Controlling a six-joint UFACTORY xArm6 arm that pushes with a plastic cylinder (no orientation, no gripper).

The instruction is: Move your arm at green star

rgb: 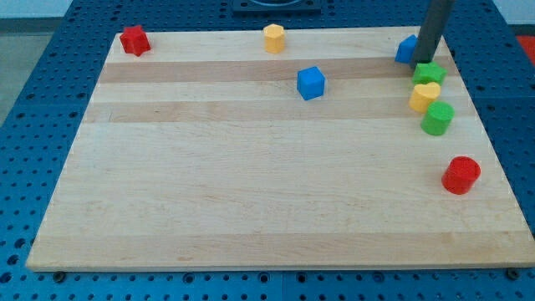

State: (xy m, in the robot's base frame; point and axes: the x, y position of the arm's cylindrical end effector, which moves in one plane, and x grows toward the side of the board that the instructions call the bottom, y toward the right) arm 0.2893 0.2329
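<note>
The green star [430,73] lies near the board's right edge, toward the view's top. My tip [427,60] comes down from the view's top and stands right at the star's upper edge, touching or almost touching it. A blue block [406,49], partly hidden by the rod, sits just left of the tip. Below the star lie a yellow heart-shaped block [424,96] and a green cylinder [437,118], close together in a column.
A red cylinder [461,175] lies lower at the right. A blue cube [310,83] sits at the top middle, a yellow block [274,38] at the top edge, a red star-like block [134,40] at the top left. The wooden board [251,184] rests on a blue perforated table.
</note>
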